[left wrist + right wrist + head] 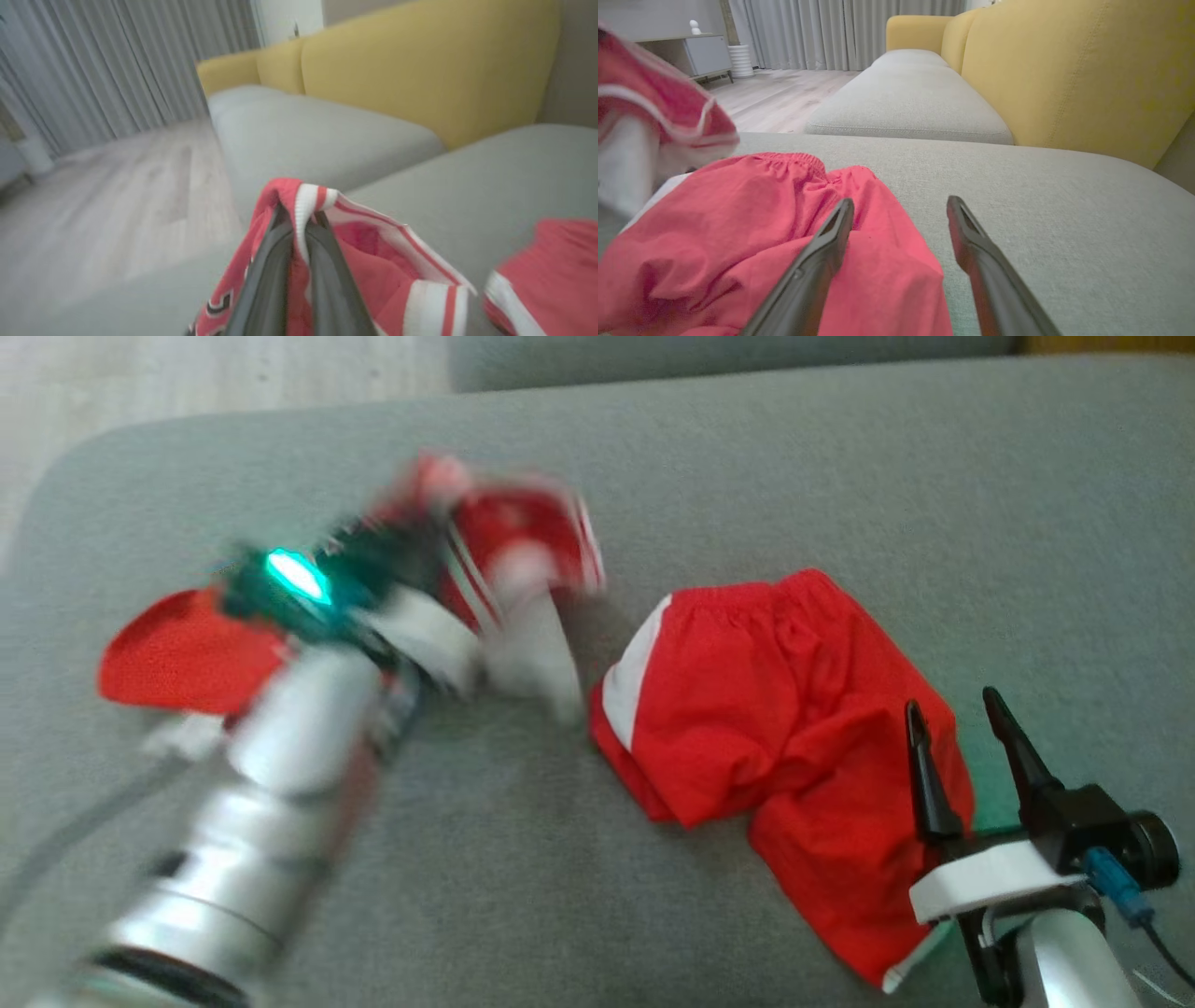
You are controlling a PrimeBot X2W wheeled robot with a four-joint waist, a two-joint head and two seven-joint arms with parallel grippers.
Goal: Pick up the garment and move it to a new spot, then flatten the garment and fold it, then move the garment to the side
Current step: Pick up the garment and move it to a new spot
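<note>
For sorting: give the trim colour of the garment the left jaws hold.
Garment trim: white, red stripes; clearest in left wrist view.

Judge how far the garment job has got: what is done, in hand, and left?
Done: the left gripper is shut on the red-and-white garment at its trim. In hand: it hangs bunched from that grip over the grey cushion. Left: setting down, flattening, folding, moving aside. The right gripper stands open, empty, by the red shorts.

Left gripper point(299, 223): fingertips buried in the trim of the striped garment point(369, 247) (contact point unseen). That garment and the left forearm point(289, 737) are smeared by blur near the cushion's point(840, 476) left edge. Red shorts point(551, 275) cropped at the frame edge.
</note>
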